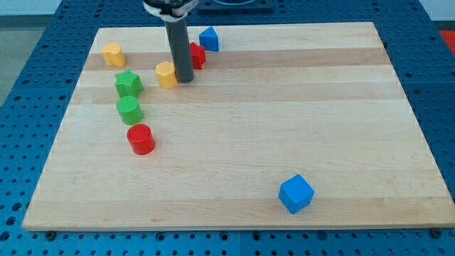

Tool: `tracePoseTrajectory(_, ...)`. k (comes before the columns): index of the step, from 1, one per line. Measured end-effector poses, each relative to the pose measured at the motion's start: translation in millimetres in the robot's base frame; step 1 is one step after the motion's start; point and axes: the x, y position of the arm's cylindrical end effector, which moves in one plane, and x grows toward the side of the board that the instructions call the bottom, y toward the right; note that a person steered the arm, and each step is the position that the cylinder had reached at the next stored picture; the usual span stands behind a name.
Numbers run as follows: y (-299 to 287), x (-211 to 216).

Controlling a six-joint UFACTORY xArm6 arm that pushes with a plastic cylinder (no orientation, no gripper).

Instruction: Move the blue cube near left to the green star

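Observation:
The blue cube (296, 193) lies near the view's bottom, right of centre, far from the other blocks. The green star (129, 83) lies at the upper left of the board. My tip (185, 78) is on the board at the upper middle, touching the right side of a yellow block (166, 74) and just below-left of a red block (197, 55). The tip is far from the blue cube and some way right of the green star.
A green cylinder (129, 110) sits just below the green star, and a red cylinder (141, 139) below that. A yellow block (112, 53) lies at the upper left. Another blue block (209, 38) sits near the board's top edge (242, 25).

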Motion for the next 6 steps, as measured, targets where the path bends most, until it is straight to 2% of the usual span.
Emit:
tracePoseTrajectory(1,-1,17)
tracePoseTrajectory(2,-9,12)
tracePoseTrajectory(3,6,46)
tracePoseTrajectory(4,86,121)
tracePoseTrajectory(5,196,172)
tracePoseTrajectory(6,232,208)
